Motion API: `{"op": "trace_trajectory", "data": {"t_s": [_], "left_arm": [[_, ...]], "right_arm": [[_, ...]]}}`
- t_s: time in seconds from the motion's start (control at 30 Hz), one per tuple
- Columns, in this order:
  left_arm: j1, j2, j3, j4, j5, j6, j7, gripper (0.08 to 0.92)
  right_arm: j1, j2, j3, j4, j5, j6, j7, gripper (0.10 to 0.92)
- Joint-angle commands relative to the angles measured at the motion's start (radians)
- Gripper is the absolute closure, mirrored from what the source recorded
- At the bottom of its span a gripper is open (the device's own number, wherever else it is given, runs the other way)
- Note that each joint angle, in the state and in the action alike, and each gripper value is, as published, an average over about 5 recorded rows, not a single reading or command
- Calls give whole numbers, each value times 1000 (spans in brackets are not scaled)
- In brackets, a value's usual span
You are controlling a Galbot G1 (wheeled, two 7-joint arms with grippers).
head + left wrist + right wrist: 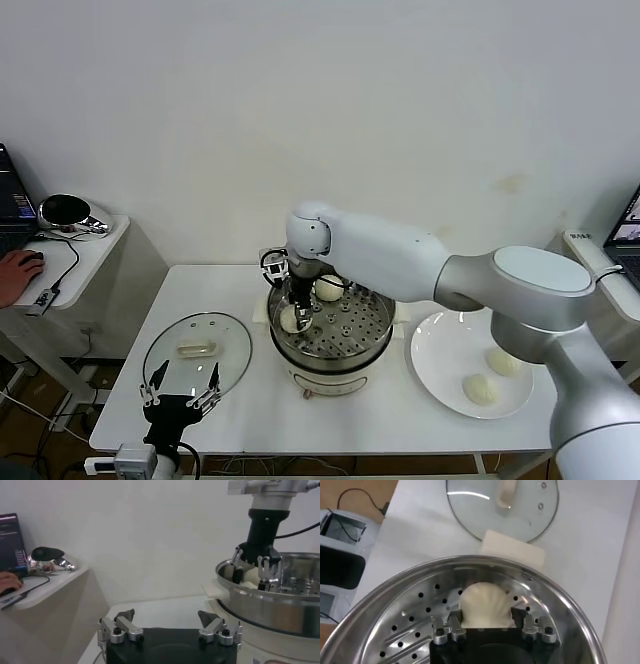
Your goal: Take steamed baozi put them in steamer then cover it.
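Presently the right gripper (294, 312) is down inside the steamer (383, 345), at the left part of the perforated tray as the head camera sees it. Its fingers (454, 626) stand on either side of one baozi (484, 606); in the right wrist view they sit just beside the bun's flanks, and I cannot tell whether they touch it. The bun rests on the tray, pleated side showing to the wrist camera. It is round, no long axis to note.

A second baozi (329, 288) lies on the tray toward the far rim, apart from the first. Two more baozi (504, 362) (480, 389) sit on the white plate (440, 350), right of the steamer on the worktop (250, 410), near each other but not touching.

Steamer: shiny steel bowl, upright on a cream base, mouth open upward, uncovered. The glass lid (197, 352) lies flat on the worktop left of the steamer, knob side up; its oblong cream knob runs roughly left to right in the head view.

Left gripper (181, 392) hovers at the near edge of the lid, fingers (120, 628) spread wide, nothing between them.

Off to the far left, a side table (85, 250) carries a mouse with a person's hand (17, 272) on it.
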Motion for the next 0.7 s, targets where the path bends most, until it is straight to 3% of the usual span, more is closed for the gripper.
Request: {"op": "trace_trajectory", "data": {"t_s": [0.03,0.3,0.5,0.7], "left_arm": [[0,0,1,-2,1,1,0,177],[0,-2,1,-13,6,5,3,177],[12,-4,1,-15,8,7,5,177],[32,-2,7,-5,13,7,5,177]], "right_arm": [[8,-27,10,17,1,2,-8,241],[93,-214,44,180,53,23,-64,203],[133,-483,90,347,57,79,-99,203],[46,-755,184,445,-30,160,-138,203]]}}
